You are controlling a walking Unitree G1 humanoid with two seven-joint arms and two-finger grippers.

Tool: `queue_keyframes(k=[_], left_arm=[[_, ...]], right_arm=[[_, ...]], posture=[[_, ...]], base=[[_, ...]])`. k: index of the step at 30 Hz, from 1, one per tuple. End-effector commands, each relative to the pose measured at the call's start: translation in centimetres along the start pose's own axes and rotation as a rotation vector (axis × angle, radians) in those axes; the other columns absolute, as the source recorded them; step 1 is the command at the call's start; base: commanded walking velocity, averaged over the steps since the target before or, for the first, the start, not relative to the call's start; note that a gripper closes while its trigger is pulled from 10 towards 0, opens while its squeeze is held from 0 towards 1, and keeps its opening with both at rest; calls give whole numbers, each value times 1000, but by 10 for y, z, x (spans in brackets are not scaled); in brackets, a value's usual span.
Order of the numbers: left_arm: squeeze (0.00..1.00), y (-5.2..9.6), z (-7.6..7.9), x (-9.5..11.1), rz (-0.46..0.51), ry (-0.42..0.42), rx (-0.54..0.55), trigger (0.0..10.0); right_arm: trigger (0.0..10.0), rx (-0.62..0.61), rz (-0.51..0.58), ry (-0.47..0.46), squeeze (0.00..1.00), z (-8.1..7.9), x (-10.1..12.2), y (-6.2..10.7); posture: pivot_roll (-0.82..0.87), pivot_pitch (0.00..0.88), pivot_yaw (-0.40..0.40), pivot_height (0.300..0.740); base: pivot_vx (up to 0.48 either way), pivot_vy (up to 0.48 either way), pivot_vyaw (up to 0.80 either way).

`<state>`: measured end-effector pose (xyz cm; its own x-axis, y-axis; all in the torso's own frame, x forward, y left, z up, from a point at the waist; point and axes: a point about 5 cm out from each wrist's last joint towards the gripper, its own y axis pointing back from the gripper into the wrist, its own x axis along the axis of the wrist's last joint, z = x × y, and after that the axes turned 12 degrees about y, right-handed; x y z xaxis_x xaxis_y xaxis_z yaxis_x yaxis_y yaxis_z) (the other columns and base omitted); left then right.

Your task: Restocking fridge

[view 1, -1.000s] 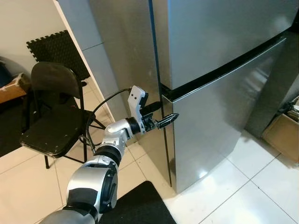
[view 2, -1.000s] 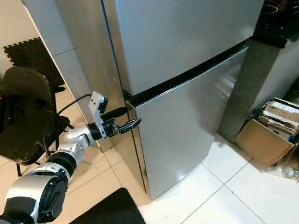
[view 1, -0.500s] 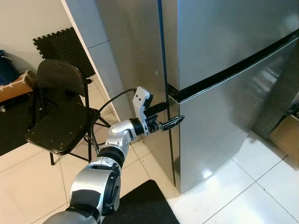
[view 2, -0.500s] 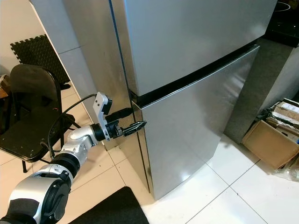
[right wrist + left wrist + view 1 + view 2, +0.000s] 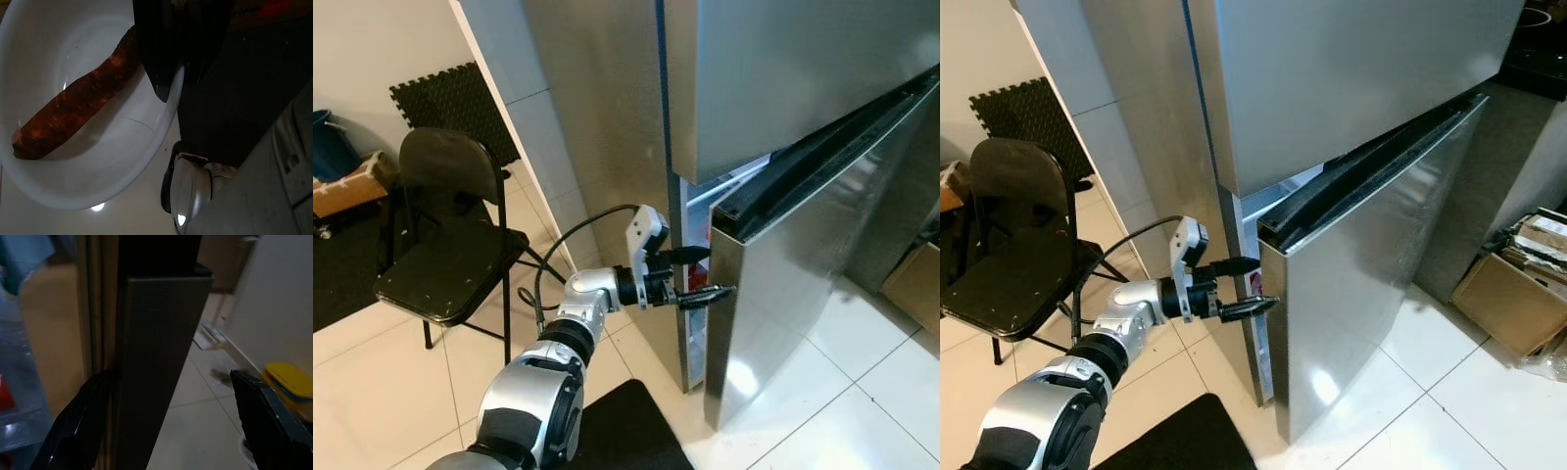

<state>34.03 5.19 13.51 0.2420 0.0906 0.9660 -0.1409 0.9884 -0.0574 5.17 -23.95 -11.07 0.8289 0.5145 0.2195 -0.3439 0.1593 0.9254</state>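
A white bowl (image 5: 93, 161) sits in the right wrist view with a single reddish-brown carrot (image 5: 73, 110) lying in it, the long axis running on a slant across the bowl's inside from one rim toward the other, its narrower end near the far rim. The right gripper (image 5: 171, 44) has its jaws pinching the bowl's rim, one black finger lying over the inside edge (the other is outside the rim). The stainless fridge (image 5: 783, 78) stands upright on the white tile floor (image 5: 862, 421); its lower door (image 5: 803, 284) stands ajar, swung out from the cabinet at its left edge, with a lit slice of the interior showing in the gap. The left gripper (image 5: 715, 274) is at that free edge, jaws spread with one finger inside the gap and the other on the outer face, the door's edge between them; whether they actually press it cannot be told. A black folding chair (image 5: 445, 245) stands on the floor well to the left of the fridge, and a cardboard box (image 5: 1513, 284) sits by the fridge's right side.
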Motion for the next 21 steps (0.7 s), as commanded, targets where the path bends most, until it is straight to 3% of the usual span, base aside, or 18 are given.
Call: queue_keyframes(k=[1,9,13,21], left_arm=[[0,-5,3,-7,-12,19,-12,10000],[0,-15,13,-18,-24,50,-89,10000],[0,-28,37,-50,-56,107,-223,10000],[0,-21,38,-60,-29,147,-180,10000]], right_arm=[[10000,9,-9,-10,0,-5,-2,0],[10000,9,-5,-12,0,-4,2,-1],[10000,10,5,-15,0,-4,10,-3],[10000,7,11,-18,0,-2,14,-4]], posture=[[-200,65,121,740],[-192,50,124,740],[-186,31,123,740],[-175,13,125,740]], base=[[0,0,0],[0,0,0],[0,0,0],[0,0,0]])
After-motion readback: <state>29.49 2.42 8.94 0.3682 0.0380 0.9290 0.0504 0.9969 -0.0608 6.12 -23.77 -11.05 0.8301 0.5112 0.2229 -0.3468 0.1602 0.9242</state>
